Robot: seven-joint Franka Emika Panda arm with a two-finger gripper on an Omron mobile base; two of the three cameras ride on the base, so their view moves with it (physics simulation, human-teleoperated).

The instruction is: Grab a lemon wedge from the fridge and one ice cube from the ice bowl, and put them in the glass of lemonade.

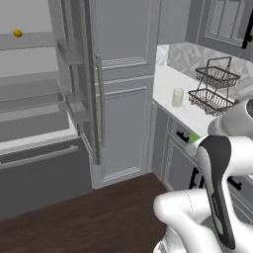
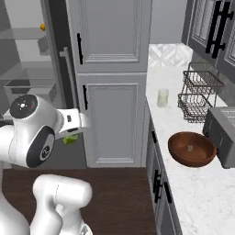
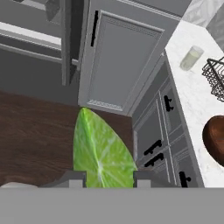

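My gripper (image 3: 107, 179) is shut on the lemon wedge (image 3: 99, 146), a yellow-green slice that sticks out between the two fingertips. The wedge also peeks out beside my arm in the base views (image 1: 194, 138) (image 2: 71, 139), in the air over the wooden floor in front of the grey cupboards. The fridge (image 1: 34, 104) stands open at the left, with its door (image 1: 94, 99) swung out. The glass of lemonade (image 1: 177, 97) (image 2: 162, 97) (image 3: 191, 57) stands on the white counter. The reddish-brown ice bowl (image 2: 191, 148) (image 3: 214, 138) sits nearer on the same counter, with a small pale piece inside.
A small orange-yellow fruit (image 1: 17, 33) (image 2: 42, 27) lies on an upper fridge shelf. A two-tier wire basket rack (image 1: 213, 89) (image 2: 199, 94) and a grey toaster (image 2: 222, 133) stand on the counter (image 2: 183, 193) by the wall. Tall paneled cupboards (image 2: 110, 92) stand between fridge and counter.
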